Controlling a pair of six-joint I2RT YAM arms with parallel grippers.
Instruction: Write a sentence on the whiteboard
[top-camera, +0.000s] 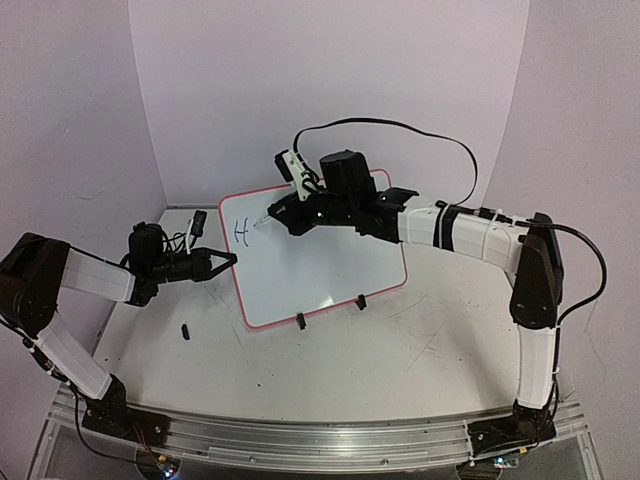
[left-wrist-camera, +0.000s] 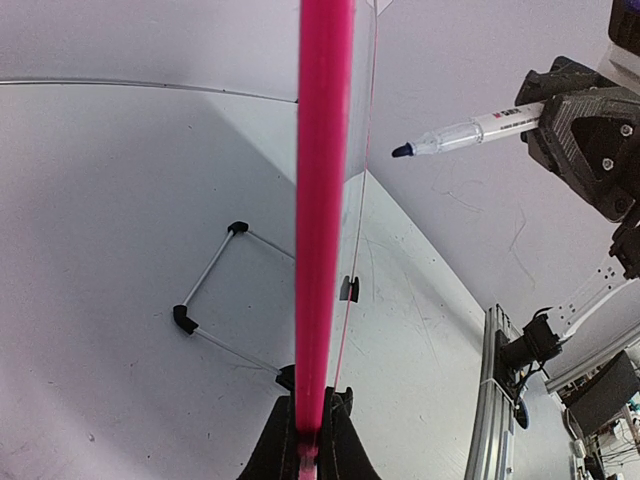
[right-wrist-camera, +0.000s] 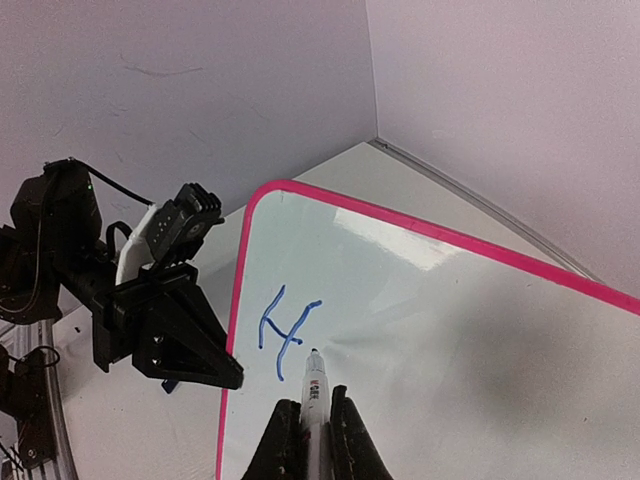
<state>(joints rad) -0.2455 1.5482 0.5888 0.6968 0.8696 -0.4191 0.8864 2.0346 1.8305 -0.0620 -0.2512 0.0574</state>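
Much of the table (top-camera: 430, 350) toward its far left corner is taken up by the whiteboard (top-camera: 320, 270), which is propped at a tilt, its two black feet (top-camera: 300, 321) toward the near edge. Nearly all of its white face is seen to be bare. The left gripper (top-camera: 228, 260) is extended from the left edge and is closed on the board's pink rim, which is seen in the left wrist view to run down between the fingers (left-wrist-camera: 283, 447); the board is judged to be steadied in this way. The right gripper (top-camera: 285, 215) is extended from the right edge and is clamped on an uncapped marker (top-camera: 263, 219), its blue tip pointed at the board's upper left part. Whether the tip is pressed on the face or held just off it cannot be told for certain; in the left wrist view a small gap appears to be left. Of the sentence (right-wrist-camera: 285, 335), a single blue letter, an H, is written, just beside the tip. The start can thus be counted as made, while the rest of the first word and all further words are judged to be left. A small dark object (top-camera: 186, 329) is seen near the left edge, too small to be identified
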